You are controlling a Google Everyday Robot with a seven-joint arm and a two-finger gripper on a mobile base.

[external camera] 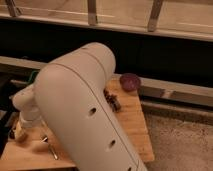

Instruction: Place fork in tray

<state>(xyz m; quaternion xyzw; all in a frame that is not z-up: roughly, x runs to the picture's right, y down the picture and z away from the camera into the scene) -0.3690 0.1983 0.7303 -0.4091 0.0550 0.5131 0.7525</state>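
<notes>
Fork [50,148] lies diagonally on table [134,125], wider end nearest the tool [18,131].

Wooden table [134,125]: 1 fork [50,148] laid on it; dark clutter [113,101] seen right of fork, purple round object [130,81] farther right; gripper [19,133] positioned just left of fork.

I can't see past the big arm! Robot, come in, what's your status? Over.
Gripper open, low over wooden table, empty. Fork lying on table near gripper, not held. Tray mostly hidden behind arm, green corner showing.
</notes>
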